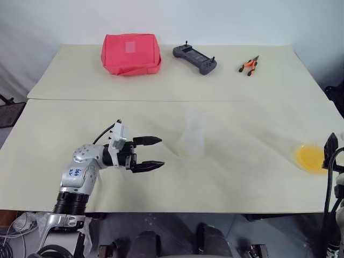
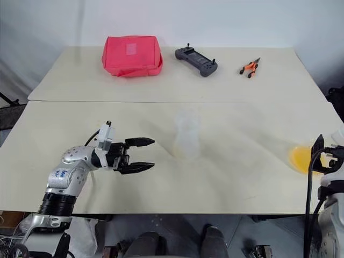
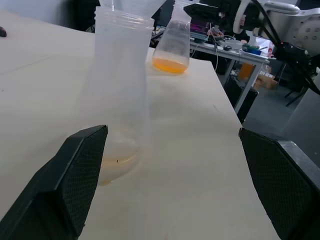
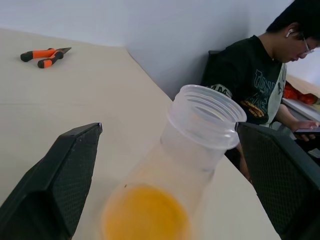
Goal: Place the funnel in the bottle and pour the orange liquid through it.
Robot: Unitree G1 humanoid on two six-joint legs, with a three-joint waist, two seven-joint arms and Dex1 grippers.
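Note:
The clear bottle [image 1: 192, 141] stands upright mid-table, with a thin yellowish film at its base [image 3: 117, 162]. The faint clear funnel [image 3: 135, 5] sits in its mouth. My left gripper [image 1: 161, 152] is open and level, pointing at the bottle from its left, a short gap away. The orange liquid [image 1: 310, 158] lies in the bottom of a second clear flask [image 4: 200, 125] near the table's right edge. My right gripper [image 4: 167, 130] is open, with its fingers standing on either side of that flask's neck and apart from it.
A red pouch [image 1: 130, 54], a dark handheld controller [image 1: 194, 59] and orange-handled pliers [image 1: 249, 65] lie along the far side of the table [image 1: 242, 183]. A person [image 4: 250, 80] sits just beyond the right edge.

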